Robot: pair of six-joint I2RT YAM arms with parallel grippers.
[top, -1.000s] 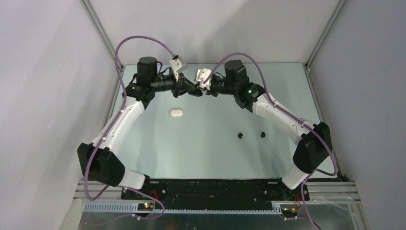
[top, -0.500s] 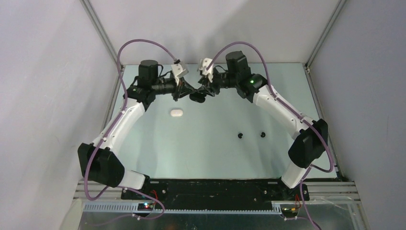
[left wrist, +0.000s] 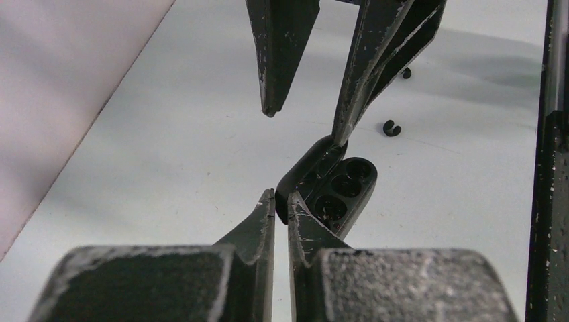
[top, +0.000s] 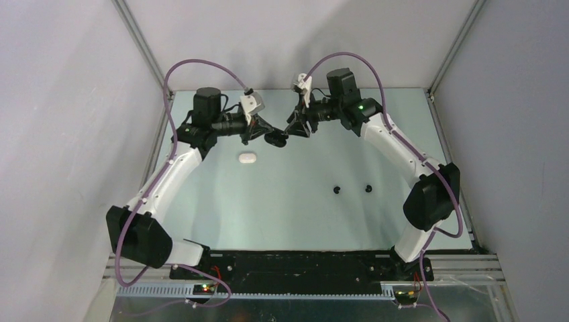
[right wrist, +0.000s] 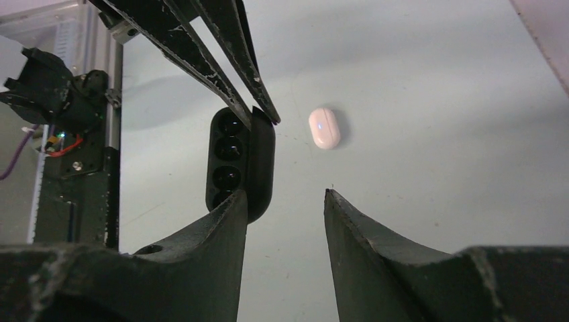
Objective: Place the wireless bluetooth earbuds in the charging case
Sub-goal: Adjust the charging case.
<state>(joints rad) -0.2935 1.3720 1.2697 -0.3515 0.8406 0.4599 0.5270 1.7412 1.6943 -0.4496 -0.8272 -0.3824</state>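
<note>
Your left gripper (left wrist: 281, 204) clamps the open black case (left wrist: 339, 191), your right gripper (right wrist: 285, 201) spread wide, one finger touching it; white case (right wrist: 324, 127) lies at 8 o'clock, black earbuds (top: 337, 190) at 4.

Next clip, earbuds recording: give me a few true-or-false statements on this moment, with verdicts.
1. The left hand is shut on the black case. True.
2. The right hand is shut. False: it is open, with one fingertip at the case's lid.
3. The black case is open. True.
4. The black earbuds sit in the black case. False: they lie on the table.
5. The white case is open. False: it lies closed on the table.
</note>
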